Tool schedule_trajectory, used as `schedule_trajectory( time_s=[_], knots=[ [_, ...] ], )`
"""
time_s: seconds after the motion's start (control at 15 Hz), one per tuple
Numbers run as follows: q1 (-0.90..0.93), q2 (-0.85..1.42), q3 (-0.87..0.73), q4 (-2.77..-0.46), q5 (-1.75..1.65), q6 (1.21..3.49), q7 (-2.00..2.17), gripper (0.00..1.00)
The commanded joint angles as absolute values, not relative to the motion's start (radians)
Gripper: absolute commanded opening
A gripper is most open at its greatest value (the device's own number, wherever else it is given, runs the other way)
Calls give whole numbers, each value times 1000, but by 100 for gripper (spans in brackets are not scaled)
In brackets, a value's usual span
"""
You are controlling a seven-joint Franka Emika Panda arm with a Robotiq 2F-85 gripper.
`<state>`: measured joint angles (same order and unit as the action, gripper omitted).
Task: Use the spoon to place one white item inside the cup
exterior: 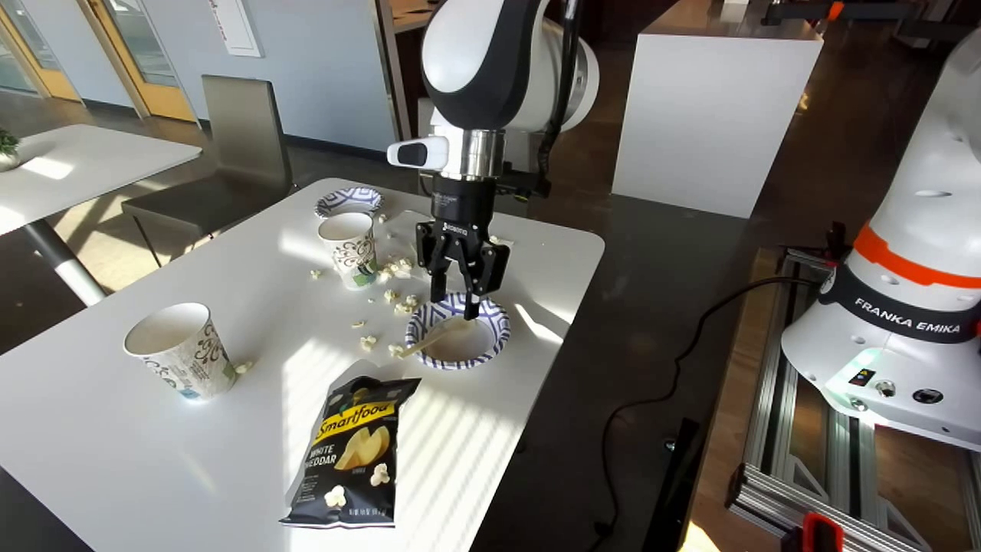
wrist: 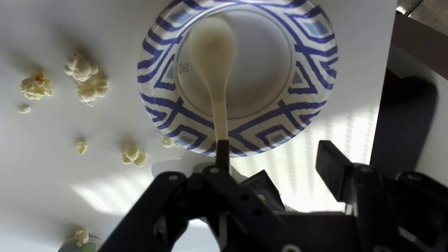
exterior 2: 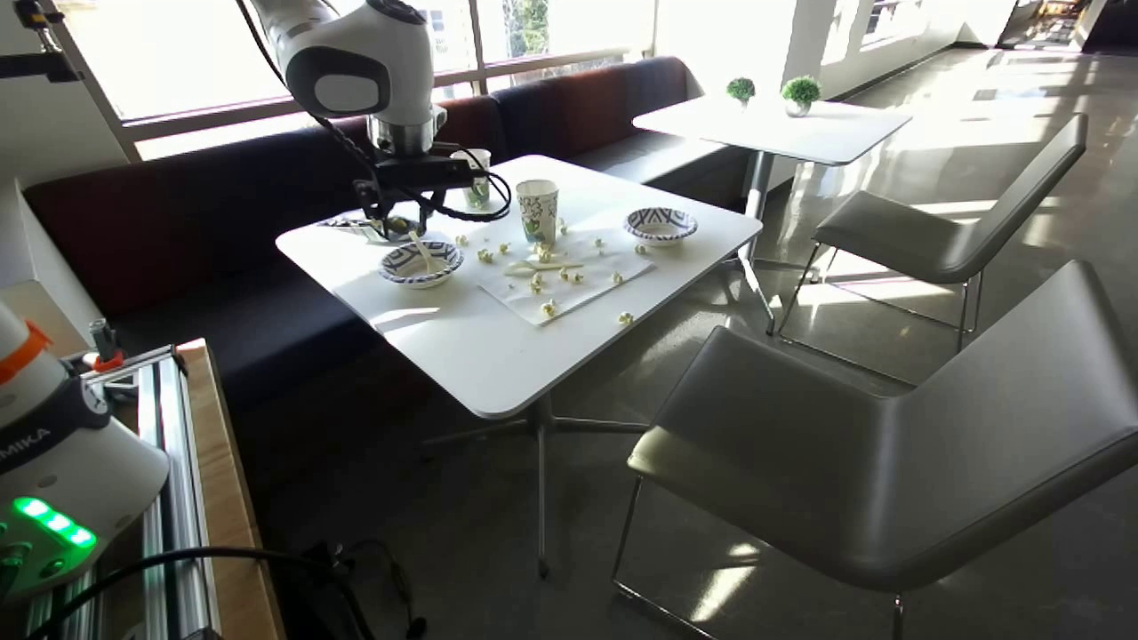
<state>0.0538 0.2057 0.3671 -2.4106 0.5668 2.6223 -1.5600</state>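
spoon (wrist: 216,75) resting in patterned bowl (wrist: 311,56), beneath the pincer (exterior: 454,305), its jaws parted

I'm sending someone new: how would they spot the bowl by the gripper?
Go to the white table nearest the robot base. Near its robot-side edge sits a white bowl with blue patterning. Unlike the matching bowl, it holds a pale spoon, handle over the rim.

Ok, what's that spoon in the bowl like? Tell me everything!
The spoon is pale cream, maybe plastic. Its rounded scoop lies inside the blue-patterned bowl; its slim handle slants out over the rim. In the wrist view, one finger of the open gripper covers part of the handle; I can't tell whether they touch.
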Motion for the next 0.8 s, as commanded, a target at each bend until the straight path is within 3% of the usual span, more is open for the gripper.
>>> schedule_trajectory(
  time_s=[0.0, 0.13, 0.33, 0.4, 0.47, 0.73],
  knots=[
    [61, 242, 354, -2416, 586, 2653, -1587, 70],
    [61, 264, 353, -2411, 581, 2678, -1582, 72],
    [55, 304, 367, -2396, 582, 2728, -1589, 61],
    [50, 317, 376, -2390, 584, 2744, -1593, 64],
    [46, 329, 383, -2385, 582, 2763, -1592, 59],
    [24, 376, 424, -2362, 574, 2813, -1596, 60]
  ],
)
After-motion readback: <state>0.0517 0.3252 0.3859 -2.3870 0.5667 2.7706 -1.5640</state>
